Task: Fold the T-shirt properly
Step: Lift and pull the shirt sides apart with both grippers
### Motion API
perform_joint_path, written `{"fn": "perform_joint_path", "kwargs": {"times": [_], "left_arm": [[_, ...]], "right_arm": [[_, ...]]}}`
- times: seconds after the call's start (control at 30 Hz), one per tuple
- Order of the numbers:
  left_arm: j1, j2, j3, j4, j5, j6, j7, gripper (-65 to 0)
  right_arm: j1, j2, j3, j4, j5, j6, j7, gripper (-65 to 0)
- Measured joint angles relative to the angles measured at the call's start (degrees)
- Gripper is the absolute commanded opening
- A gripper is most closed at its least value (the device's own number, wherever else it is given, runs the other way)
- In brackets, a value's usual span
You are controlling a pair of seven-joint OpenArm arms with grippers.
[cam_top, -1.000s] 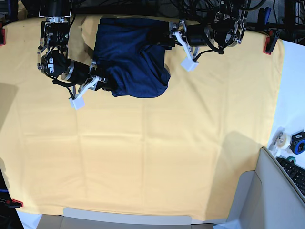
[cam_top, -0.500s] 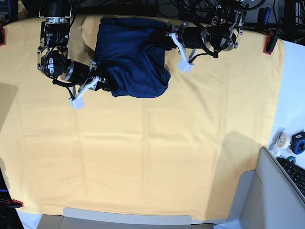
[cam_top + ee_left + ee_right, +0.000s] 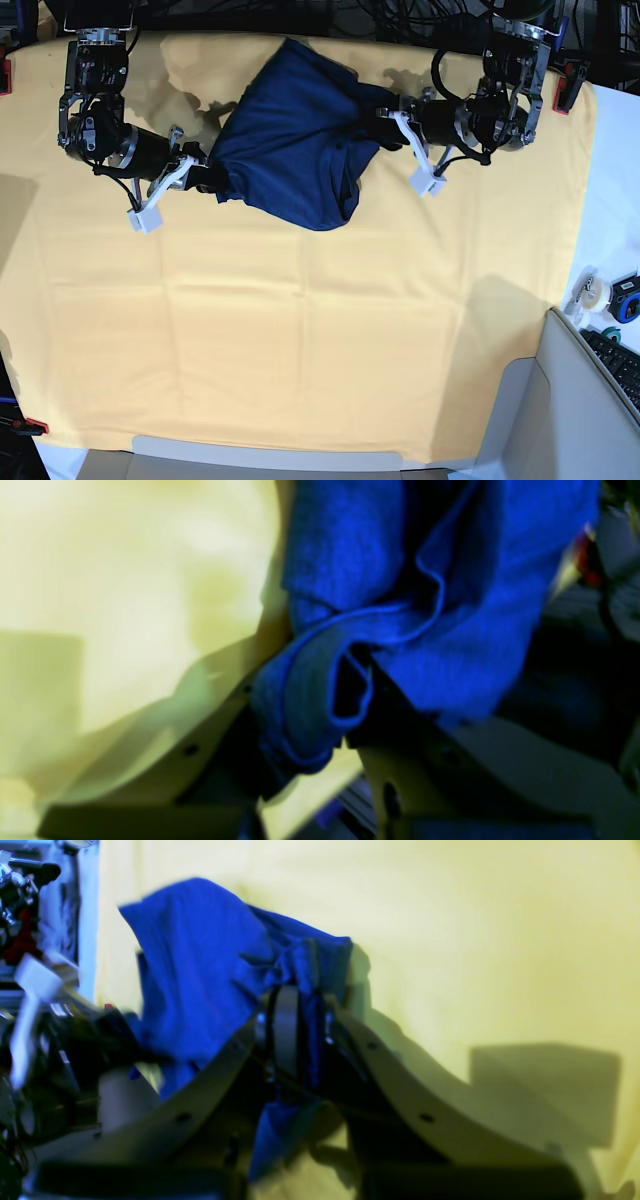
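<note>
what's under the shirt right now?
Yellow table cloth lies beneath the navy T-shirt; whatever sits under the bunched fabric is covered.

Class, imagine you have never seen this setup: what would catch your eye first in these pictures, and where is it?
First, the navy T-shirt, bunched and stretched between two robot arms at the far edge of the table. The right hand pinches its one side and the left hand the other. Under it all spreads a yellow cloth.

Both wrist views blurred; T-shirt [image 3: 450,605] cut off at top edge, tool tips buried in fabric.
</note>
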Motion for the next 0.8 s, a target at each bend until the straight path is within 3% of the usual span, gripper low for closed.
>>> {"fn": "perform_joint_path", "kwargs": {"times": [0.17,0.27,0.47,0.8], "left_arm": [[-3.61,-0.61,0.44,-0.92,3.87,0.17,1.22,-65.0],[-6.29,-0.42,2.10,-1.33,6.49,-0.04,2.67,-65.0],[-11.93,1.05,9.99,-1.44,11.69,-0.04,2.64,-65.0],[-20.24,3.89,19.54,-9.09,11.72,-0.04,2.78,-65.0]], "right_arm": [[-4.33,-0.70,0.52,0.74,0.09,0.04,0.37,-61.9],[-9.29,-2.58,5.40,3.06,0.44,0.04,2.62,-61.9],[-15.52,-5.84,12.50,4.11,0.24,0.04,1.97,-61.9],[-21.09,-10.32,13.38,4.90,0.44,0.74,5.14,-61.9]]}}
